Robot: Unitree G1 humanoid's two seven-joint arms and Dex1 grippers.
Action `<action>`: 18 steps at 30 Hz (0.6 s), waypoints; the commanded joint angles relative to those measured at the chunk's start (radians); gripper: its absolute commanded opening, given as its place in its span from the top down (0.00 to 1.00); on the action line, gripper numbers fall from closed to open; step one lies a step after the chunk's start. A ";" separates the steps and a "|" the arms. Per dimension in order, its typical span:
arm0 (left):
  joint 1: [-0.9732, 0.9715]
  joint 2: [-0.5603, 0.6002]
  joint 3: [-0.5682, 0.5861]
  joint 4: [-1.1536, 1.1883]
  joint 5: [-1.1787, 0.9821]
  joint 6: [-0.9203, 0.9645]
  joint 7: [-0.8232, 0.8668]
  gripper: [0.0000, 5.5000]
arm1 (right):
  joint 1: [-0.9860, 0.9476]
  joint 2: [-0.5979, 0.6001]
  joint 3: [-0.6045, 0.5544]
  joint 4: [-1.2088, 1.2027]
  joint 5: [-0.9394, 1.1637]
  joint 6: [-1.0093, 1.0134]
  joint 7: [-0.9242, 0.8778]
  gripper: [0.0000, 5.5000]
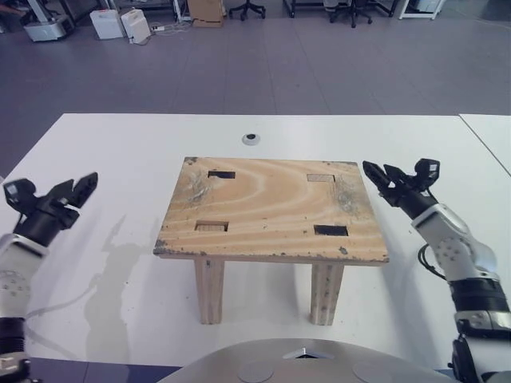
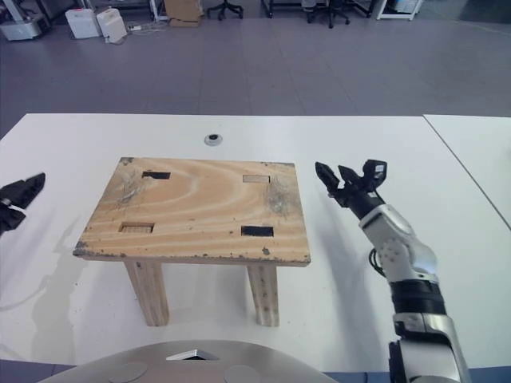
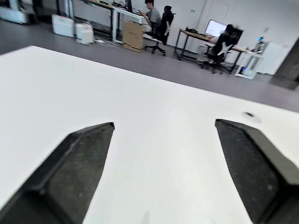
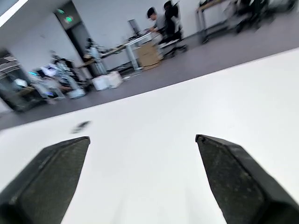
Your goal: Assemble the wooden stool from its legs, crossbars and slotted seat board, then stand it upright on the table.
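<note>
The wooden stool (image 1: 271, 209) stands upright in the middle of the white table (image 1: 120, 144), its slotted seat board on top and two front legs (image 1: 210, 289) showing beneath. My left gripper (image 1: 82, 186) hovers open over the table to the stool's left, apart from it, with nothing between its fingers (image 3: 74, 168). To the stool's right, my right gripper (image 1: 380, 175) is open too, close to the seat board's far right corner without touching it; its fingers (image 4: 233, 182) frame bare tabletop.
A small round dark-centred disc (image 1: 251, 139) lies on the table behind the stool. A second table (image 1: 495, 136) adjoins on the right across a narrow gap. Open grey floor lies beyond, with boxes and office chairs far back.
</note>
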 commanded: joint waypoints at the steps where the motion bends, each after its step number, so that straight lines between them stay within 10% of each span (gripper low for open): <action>1: 0.009 -0.042 0.054 0.042 0.115 -0.073 0.049 0.28 | -0.101 0.092 -0.002 0.180 -0.154 -0.156 -0.007 0.23; 18: -0.146 -0.103 0.038 -0.022 0.274 0.035 0.117 0.28 | -0.193 0.213 0.002 0.282 -0.479 -0.304 -0.042 0.23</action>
